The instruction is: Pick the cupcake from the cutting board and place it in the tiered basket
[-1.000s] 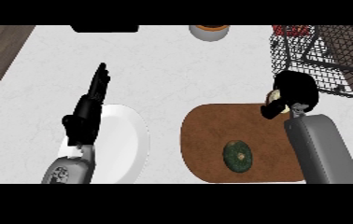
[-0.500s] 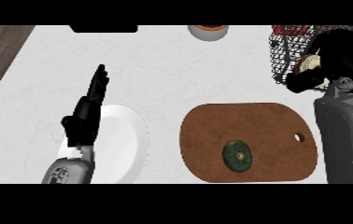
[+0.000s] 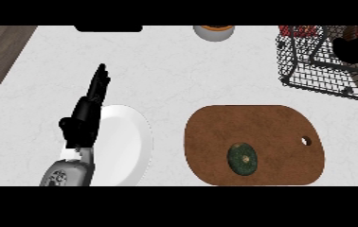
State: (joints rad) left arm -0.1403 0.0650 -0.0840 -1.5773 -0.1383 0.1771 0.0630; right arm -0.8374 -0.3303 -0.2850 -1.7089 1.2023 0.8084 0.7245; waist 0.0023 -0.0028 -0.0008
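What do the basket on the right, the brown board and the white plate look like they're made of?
The tiered basket looks like thin dark metal wire: an open grid that the counter shows through. The cutting board appears to be wood or a wood-look material, an even matte brown with a hanging hole. The plate looks like glazed ceramic, smooth plain white, though plastic cannot be ruled out.

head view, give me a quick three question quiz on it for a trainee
1. True or false: the cutting board is bare.
2. What lies under the left hand? A) white plate B) wire basket C) bowl
3. Which top corner holds the wire basket?

Key:
1. False; a round dark green item lies on it.
2. A, the white plate; the fingers are straight.
3. The top right corner.
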